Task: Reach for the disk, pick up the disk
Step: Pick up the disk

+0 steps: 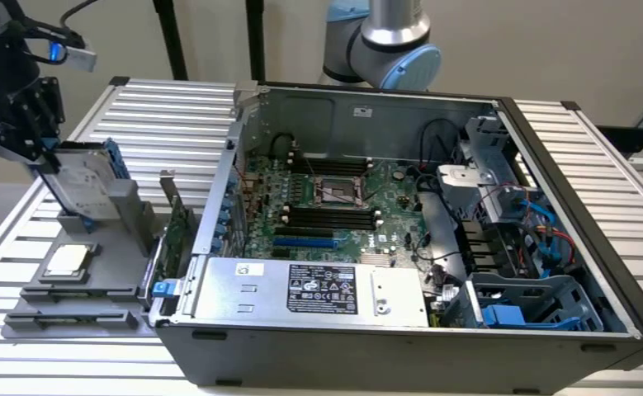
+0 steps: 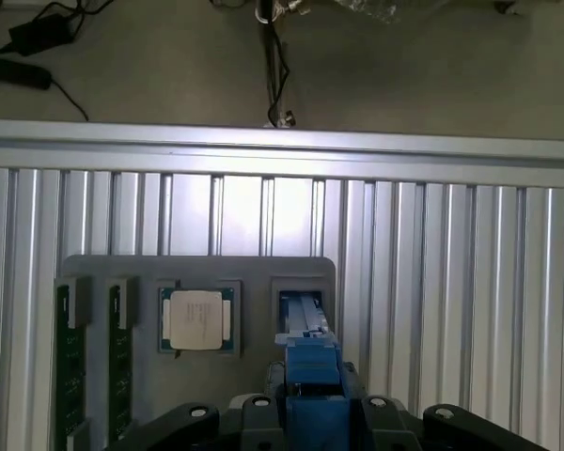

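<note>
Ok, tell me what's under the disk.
Under the disk is the upright slot of the grey holder, beside the square chip. The disk's lower end covers the slot's floor, so whether it is seated or lifted cannot be seen.

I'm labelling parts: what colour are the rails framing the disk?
Bright blue, seen best in the wrist view on the disk.

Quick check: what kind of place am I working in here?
Probably a robotics lab bench set up for PC assembly: an open computer case with its motherboard exposed sits on a slatted aluminium table, beside a grey fixture tray holding loose components.
</note>
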You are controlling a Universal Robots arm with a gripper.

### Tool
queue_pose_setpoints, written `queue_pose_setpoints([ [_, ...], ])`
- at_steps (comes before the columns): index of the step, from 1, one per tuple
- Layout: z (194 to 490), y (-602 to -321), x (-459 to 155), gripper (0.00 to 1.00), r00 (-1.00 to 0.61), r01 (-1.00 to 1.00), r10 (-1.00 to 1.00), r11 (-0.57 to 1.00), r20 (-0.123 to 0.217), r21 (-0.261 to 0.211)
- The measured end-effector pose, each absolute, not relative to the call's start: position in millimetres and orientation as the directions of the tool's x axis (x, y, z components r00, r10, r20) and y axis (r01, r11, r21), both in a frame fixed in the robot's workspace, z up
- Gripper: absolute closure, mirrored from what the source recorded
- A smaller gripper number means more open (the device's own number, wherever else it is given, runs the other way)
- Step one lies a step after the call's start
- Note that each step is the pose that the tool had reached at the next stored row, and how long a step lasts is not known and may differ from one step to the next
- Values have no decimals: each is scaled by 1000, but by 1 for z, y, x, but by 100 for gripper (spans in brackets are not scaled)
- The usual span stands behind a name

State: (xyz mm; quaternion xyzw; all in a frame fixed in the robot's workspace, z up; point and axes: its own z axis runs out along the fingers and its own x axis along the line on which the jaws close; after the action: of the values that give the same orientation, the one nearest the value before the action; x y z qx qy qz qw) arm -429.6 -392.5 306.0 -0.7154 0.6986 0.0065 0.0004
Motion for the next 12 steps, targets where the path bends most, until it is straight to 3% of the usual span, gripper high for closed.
queue_pose_setpoints([
  [12, 360, -393, -421, 67, 24, -1000, -1000, -24, -10, 8],
])
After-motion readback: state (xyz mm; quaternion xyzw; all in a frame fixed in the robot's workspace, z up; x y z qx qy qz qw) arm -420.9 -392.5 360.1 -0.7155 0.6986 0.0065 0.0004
